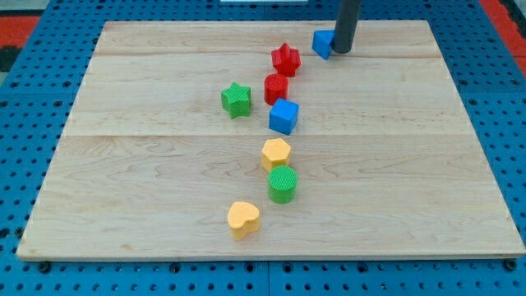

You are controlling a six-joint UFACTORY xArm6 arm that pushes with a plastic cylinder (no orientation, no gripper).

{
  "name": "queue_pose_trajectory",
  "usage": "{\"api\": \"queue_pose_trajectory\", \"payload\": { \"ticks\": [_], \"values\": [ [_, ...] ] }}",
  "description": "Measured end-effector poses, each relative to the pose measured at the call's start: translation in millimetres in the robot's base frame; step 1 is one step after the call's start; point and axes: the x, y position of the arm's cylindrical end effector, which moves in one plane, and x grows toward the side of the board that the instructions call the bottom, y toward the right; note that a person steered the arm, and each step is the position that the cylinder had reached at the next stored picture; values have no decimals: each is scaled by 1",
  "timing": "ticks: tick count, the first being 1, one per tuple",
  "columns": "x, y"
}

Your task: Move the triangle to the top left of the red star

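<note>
A blue triangle (322, 43) lies near the view's top, right of centre. My tip (341, 50) stands right against its right side. The red star (286, 59) lies just left of and slightly below the triangle, a small gap apart. The rod rises out of the view's top.
A red block (276, 88) sits below the star, a blue cube (284, 116) below that, and a green star (237, 99) to their left. A yellow hexagon (276, 153), a green cylinder (282, 183) and a yellow heart (243, 219) run down the middle. The wooden board (123, 164) ends near the triangle's top.
</note>
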Motion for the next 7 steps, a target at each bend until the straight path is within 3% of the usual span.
{"api": "queue_pose_trajectory", "payload": {
  "ticks": [3,5,7],
  "values": [
    [-28,-54],
    [-56,-39],
    [-29,-79]
  ]
}}
